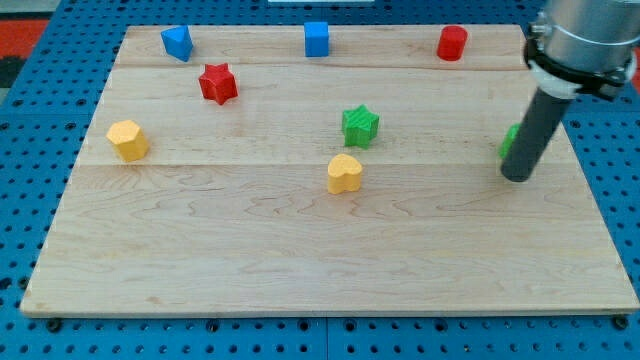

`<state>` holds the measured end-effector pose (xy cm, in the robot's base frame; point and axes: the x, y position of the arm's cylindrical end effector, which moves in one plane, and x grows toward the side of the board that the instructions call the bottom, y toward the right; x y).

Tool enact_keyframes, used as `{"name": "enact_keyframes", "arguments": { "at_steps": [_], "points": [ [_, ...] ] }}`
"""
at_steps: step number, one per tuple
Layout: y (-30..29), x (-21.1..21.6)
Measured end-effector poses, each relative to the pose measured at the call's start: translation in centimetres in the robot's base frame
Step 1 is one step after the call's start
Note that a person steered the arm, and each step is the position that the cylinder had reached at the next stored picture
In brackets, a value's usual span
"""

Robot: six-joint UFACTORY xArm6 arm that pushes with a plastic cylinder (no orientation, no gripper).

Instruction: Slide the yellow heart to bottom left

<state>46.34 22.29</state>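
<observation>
The yellow heart [344, 173] lies near the middle of the wooden board [300, 250]. My tip [517, 177] rests on the board at the view's right, far to the right of the heart and about level with it. The rod partly hides a green block [510, 141] just behind it; its shape cannot be made out. A green star [360, 126] sits just above and right of the heart.
A yellow hexagon-like block [128, 139] is at the left. A red star [217, 83] is upper left. Along the top edge stand a blue block [177, 42], a blue cube [317, 38] and a red cylinder [452, 43].
</observation>
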Motion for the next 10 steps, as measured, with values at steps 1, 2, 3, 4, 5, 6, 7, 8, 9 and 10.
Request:
{"name": "enact_keyframes", "arguments": {
  "at_steps": [1, 2, 3, 4, 5, 6, 7, 8, 9, 10],
  "points": [
    [0.1, -2.7],
    [-2.5, -4.7],
    [-7.7, -4.7],
    [-9.8, -5.6],
    [-9.8, -6.8],
    [-9.8, -8.4],
    [-9.6, -8.9],
    [-9.4, -9.7],
    [-7.7, -12.4],
    [-6.9, -14.9]
  ]
}}
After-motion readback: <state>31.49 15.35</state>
